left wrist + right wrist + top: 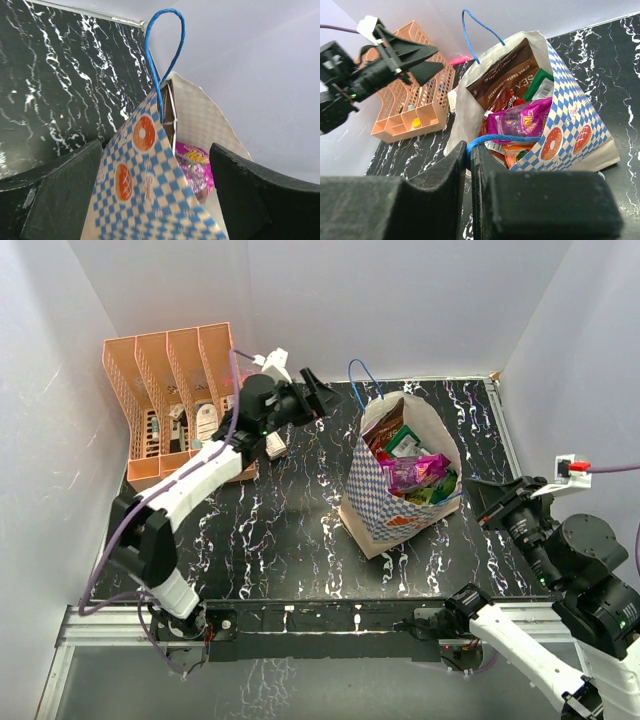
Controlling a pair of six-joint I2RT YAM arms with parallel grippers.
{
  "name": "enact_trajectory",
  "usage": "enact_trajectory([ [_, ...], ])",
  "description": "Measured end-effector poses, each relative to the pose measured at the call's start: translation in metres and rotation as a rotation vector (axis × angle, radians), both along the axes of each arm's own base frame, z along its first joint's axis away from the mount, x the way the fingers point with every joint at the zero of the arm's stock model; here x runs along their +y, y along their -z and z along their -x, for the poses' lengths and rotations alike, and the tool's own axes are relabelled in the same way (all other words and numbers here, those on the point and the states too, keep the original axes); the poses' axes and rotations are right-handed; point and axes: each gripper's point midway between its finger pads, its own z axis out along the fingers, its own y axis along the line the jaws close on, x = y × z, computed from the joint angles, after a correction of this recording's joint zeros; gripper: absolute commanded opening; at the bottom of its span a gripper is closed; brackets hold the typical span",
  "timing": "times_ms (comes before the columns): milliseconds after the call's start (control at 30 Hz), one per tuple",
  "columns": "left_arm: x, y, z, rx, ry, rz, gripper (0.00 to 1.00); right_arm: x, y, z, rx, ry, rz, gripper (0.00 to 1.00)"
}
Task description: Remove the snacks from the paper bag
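Right gripper (469,156), lower frame in its wrist view, clamps narrowly on the blue cord handle (500,137); just beyond, the paper bag (570,120) stands at centre, snacks (506,102) inside; a brown packet (510,75) reads "SEA"; the purple packet (520,120) bears illegible yellow lettering; left gripper (328,392) spreads wide near the bag's upper-left rim overhead.

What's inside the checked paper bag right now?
In the white blue-checked paper bag: foil snacks, a dark brown packet at the back, green packet beside it, purple packet on top, red packet and orange packet partly showing. Anything beneath them is covered.
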Motion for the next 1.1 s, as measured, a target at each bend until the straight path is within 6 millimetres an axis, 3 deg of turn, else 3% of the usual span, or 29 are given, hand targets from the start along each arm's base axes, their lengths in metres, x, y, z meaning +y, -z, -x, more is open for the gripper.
enact_trajectory([
  [133, -0.032, 0.016, -0.026, 0.045, 0.006, 0.016, 0.70, -0.006, 0.002, 0.006, -0.021, 0.015, -0.023, 0.12],
  [300, -0.068, 0.029, -0.059, 0.060, 0.021, 0.033, 0.46, -0.011, 0.003, 0.006, -0.045, 0.035, -0.038, 0.12],
  [500, -0.087, 0.038, -0.084, 0.071, 0.025, 0.052, 0.20, -0.015, 0.001, 0.003, -0.055, 0.064, -0.039, 0.12],
  [633, -0.095, 0.033, -0.093, 0.059, 0.035, 0.072, 0.15, -0.014, 0.001, 0.001, -0.063, 0.067, -0.045, 0.12],
  [700, -0.097, 0.030, -0.095, 0.056, 0.040, 0.078, 0.02, -0.014, 0.000, 0.000, -0.067, 0.069, -0.044, 0.12],
  [900, -0.100, 0.010, -0.099, 0.017, 0.051, 0.062, 0.00, -0.015, -0.001, -0.002, -0.077, 0.074, -0.021, 0.12],
  [1100, -0.093, 0.007, -0.084, 0.004, 0.062, 0.008, 0.00, -0.005, -0.002, -0.003, -0.117, -0.002, 0.100, 0.13],
])
